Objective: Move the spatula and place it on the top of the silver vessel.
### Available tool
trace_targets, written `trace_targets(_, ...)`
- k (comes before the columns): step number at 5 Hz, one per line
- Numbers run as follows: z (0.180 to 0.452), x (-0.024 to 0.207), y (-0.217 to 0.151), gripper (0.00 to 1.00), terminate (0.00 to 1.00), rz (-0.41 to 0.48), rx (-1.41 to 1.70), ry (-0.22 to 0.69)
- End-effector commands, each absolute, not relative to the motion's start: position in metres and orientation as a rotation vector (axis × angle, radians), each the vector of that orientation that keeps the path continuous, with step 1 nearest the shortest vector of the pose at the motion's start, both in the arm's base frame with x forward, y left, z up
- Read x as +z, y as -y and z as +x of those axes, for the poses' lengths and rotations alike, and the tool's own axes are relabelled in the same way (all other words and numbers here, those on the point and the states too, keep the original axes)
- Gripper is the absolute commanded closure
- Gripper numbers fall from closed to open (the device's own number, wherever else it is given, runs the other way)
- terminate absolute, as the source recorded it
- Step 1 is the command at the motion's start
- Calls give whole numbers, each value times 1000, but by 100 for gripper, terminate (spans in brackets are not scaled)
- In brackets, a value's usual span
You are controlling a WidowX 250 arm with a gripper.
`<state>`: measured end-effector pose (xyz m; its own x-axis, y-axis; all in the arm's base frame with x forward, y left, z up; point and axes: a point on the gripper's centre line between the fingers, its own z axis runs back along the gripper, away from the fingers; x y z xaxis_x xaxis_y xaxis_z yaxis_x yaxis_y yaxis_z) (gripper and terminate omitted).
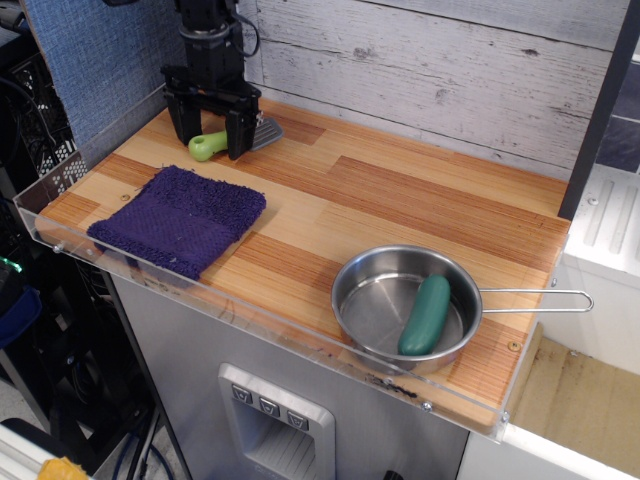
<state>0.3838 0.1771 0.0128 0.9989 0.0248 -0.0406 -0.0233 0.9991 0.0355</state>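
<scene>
The spatula (212,143), with a lime-green handle and a grey slotted blade, lies on the wooden counter at the back left. My black gripper (210,138) is open and low over it, one finger on each side of the handle, hiding its middle. The silver vessel (404,306), a round steel pan with a wire-loop handle pointing right, sits near the front right edge. A dark green oblong piece (427,315) lies inside it.
A purple cloth (178,219) lies at the front left, just in front of the spatula. A clear acrylic lip (250,315) runs along the counter's front and left edges. A grey plank wall (430,70) stands behind the counter.
</scene>
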Motion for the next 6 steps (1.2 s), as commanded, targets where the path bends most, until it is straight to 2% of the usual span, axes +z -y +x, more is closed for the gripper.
trace_targets(1, 391, 16, -173, 100, 0, 53, 33, -20)
trace_targets(3, 386, 39, -163, 100, 0, 34, 52, 49)
trace_targets(4, 379, 63, -163, 100, 0, 2, 80, 88)
trace_targets(5, 367, 113, -158, 100, 0, 12, 152, 136)
trace_targets(6, 366, 140, -116, 100, 0, 27, 107, 161)
